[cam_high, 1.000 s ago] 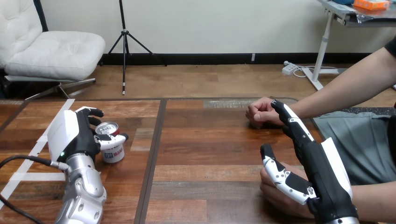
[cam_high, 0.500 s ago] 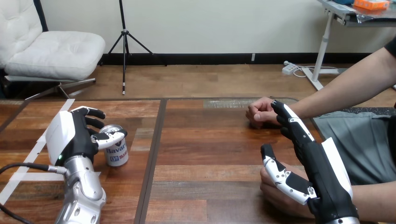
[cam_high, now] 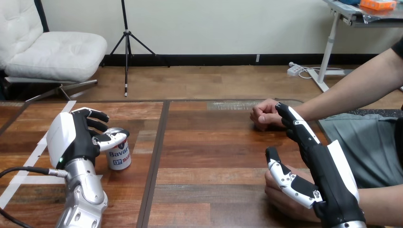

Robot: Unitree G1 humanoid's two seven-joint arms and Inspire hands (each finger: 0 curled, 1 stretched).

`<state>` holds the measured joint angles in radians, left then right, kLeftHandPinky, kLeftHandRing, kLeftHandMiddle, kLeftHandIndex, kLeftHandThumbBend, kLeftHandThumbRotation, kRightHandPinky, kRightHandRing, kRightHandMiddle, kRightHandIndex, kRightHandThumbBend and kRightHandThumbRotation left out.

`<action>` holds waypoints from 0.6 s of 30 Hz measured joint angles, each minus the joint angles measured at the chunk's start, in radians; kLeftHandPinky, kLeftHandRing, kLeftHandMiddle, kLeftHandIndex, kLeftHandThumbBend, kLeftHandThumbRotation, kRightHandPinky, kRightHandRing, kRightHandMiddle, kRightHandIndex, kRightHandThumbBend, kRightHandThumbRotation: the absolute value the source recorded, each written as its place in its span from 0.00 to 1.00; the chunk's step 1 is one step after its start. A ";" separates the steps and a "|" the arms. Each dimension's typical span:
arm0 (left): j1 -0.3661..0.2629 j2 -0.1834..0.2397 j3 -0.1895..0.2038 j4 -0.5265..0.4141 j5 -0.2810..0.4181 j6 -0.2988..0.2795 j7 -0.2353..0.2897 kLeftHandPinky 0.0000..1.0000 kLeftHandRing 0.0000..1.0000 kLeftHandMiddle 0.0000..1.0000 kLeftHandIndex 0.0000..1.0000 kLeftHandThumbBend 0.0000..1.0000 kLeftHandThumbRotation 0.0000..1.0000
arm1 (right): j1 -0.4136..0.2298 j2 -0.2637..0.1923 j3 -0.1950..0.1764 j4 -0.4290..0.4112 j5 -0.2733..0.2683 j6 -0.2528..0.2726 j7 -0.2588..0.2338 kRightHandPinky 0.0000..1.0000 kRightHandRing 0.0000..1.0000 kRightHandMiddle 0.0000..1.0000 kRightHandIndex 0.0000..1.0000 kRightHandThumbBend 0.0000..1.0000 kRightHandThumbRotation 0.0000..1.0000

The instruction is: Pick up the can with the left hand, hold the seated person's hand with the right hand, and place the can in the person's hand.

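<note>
Well over toward the left edge of the wooden table point(cam_high: 214, 156), a small can point(cam_high: 119, 156) stands upright: a smooth metal cylinder with a silvery rimmed top and a white printed wall. Whether its base rests on the wood or sits just off it I cannot tell. The left hand point(cam_high: 76, 140), black with a glossy white shell on its back, is clasped round the can's upper part. Its jointed fingers point(cam_high: 95, 115) curl behind the can and its black-tipped white thumb lies across the front just under the rim. The silver forearm below it comes up from the table's near edge. A strip of pale tape point(cam_high: 28, 161) runs aslant over the planks by the left edge, and a dark seam point(cam_high: 154, 161) splits the tabletop from near edge to far edge. Toward the near right corner, the right hand point(cam_high: 332, 180) hovers with its fingers straight and together, pointing at the far edge, and its thumb spread wide to the side. The person's near hand point(cam_high: 280, 199) rests on the table under that thumb and palm, well below them and not touching; nothing curls round it. The person's far hand point(cam_high: 263, 114) is a loose fist on the wood near the far edge, lower than the right hand's fingertips.
</note>
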<state>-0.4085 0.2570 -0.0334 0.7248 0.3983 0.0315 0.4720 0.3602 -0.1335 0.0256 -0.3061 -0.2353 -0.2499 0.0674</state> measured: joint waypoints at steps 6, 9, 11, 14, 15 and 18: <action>0.000 0.000 0.000 0.000 -0.002 -0.004 -0.003 0.42 0.49 0.53 0.52 0.72 0.00 | 0.000 0.000 0.000 0.000 0.000 0.000 0.000 0.96 0.97 0.95 0.93 0.14 0.08; 0.000 0.000 0.000 0.001 -0.003 -0.007 -0.003 0.43 0.49 0.53 0.53 0.72 0.00 | 0.000 0.000 0.000 0.000 0.001 0.000 0.000 0.97 0.97 0.96 0.93 0.14 0.08; 0.000 0.000 0.000 0.001 -0.004 -0.008 -0.004 0.43 0.49 0.53 0.53 0.72 0.00 | 0.000 0.000 0.000 0.000 0.001 0.000 0.000 0.97 0.97 0.96 0.93 0.14 0.08; 0.000 0.000 0.000 0.001 -0.005 -0.010 -0.004 0.43 0.49 0.53 0.53 0.73 0.00 | 0.000 0.000 0.000 0.000 0.002 0.000 0.000 0.97 0.97 0.96 0.93 0.14 0.08; 0.000 0.000 0.000 0.001 -0.005 -0.010 -0.005 0.43 0.49 0.53 0.53 0.73 0.00 | 0.000 0.000 0.000 0.000 0.001 0.000 0.000 0.97 0.97 0.96 0.93 0.14 0.08; 0.000 0.000 0.000 0.001 -0.005 -0.010 -0.006 0.44 0.51 0.55 0.55 0.74 0.00 | 0.000 0.000 0.000 0.000 0.001 0.000 0.000 0.97 0.97 0.96 0.93 0.14 0.08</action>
<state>-0.4085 0.2572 -0.0337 0.7261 0.3933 0.0217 0.4657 0.3603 -0.1334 0.0256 -0.3061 -0.2340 -0.2499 0.0674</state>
